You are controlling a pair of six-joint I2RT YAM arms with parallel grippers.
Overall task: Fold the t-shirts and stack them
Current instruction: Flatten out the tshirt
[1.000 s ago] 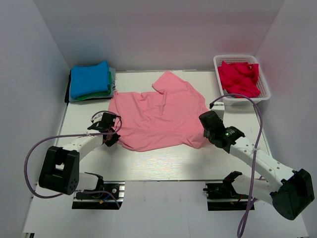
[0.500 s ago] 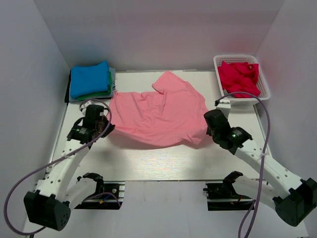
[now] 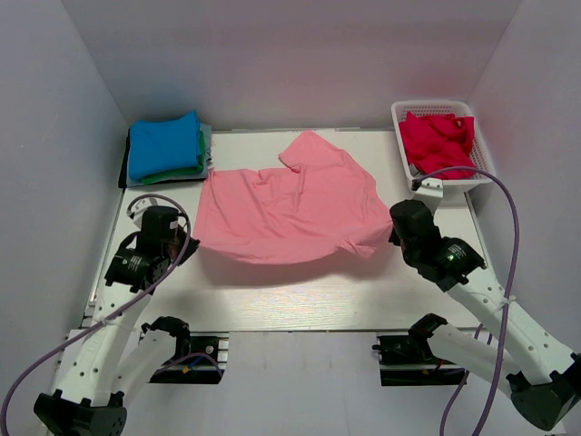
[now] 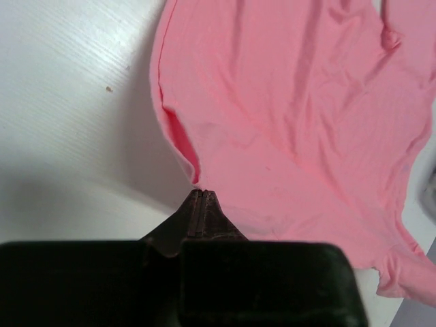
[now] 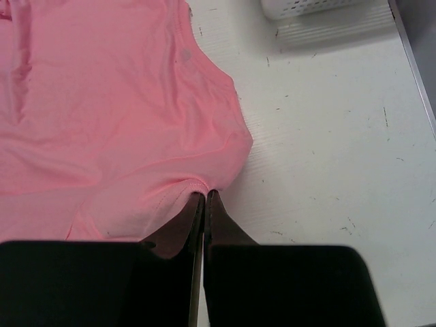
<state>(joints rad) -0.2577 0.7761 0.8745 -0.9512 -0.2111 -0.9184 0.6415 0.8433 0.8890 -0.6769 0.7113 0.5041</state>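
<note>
The salmon pink t-shirt (image 3: 289, 211) is spread over the middle of the table, its near edge lifted and sagging between both grippers. My left gripper (image 3: 188, 243) is shut on the shirt's near left corner (image 4: 197, 182). My right gripper (image 3: 392, 238) is shut on the near right corner (image 5: 204, 189). A folded blue t-shirt (image 3: 164, 143) lies on a green one (image 3: 182, 172) at the back left. A crimson red t-shirt (image 3: 438, 143) is crumpled in the basket.
The white lattice basket (image 3: 482, 169) stands at the back right, its corner also in the right wrist view (image 5: 306, 8). White walls close in the table on three sides. Bare white tabletop (image 3: 300, 291) lies in front of the shirt.
Both grippers have lifted the pink shirt's near corners and moved slightly outward, pulling the near edge off the table and stretching it.
</note>
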